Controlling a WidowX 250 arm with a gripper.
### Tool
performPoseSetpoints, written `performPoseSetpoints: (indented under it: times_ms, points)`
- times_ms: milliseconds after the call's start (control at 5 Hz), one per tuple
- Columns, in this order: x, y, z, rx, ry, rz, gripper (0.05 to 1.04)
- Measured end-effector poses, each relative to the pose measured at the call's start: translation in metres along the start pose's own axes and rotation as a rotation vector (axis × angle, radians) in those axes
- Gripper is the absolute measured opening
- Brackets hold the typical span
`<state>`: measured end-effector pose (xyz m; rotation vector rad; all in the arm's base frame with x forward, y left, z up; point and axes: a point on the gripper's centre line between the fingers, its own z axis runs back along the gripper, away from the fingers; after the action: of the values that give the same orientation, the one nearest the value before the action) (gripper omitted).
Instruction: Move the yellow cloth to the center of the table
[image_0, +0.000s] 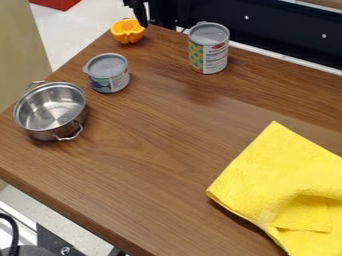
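Note:
At the top edge of the camera view, left of centre, the black gripper (140, 11) hangs beside the orange half, far from the cloth. The yellow cloth (287, 170) lies at the lower right of the brown wooden table (153, 150), running out of the view at the right and bottom. Part of it is folded over, with a tag near its lower left edge.
A steel pot (52, 110) with two handles stands at the left. To its upper right is a short can (108, 73), and a taller can (208, 48) stands near the back edge. An orange half (127, 31) sits at the far left corner.

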<state>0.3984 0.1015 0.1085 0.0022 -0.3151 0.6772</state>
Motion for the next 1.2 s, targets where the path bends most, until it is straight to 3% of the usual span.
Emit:
performPoseSetpoints:
  times_ms: [200,400,600,800,1000,1200]
  points:
    - [-0.009,0.003,-0.016,0.021,0.048,-0.001,0.997]
    - [-0.025,0.0,-0.019,0.05,0.1,-0.061,0.997]
    - [-0.051,-0.006,-0.016,0.062,0.168,-0.126,0.997]
    - [-0.072,-0.019,0.001,0.04,0.189,-0.171,0.966]
    - [-0.092,-0.026,0.009,-0.004,0.226,-0.2,0.709]
    - [-0.11,-0.035,0.014,0.001,0.264,-0.254,0.418]
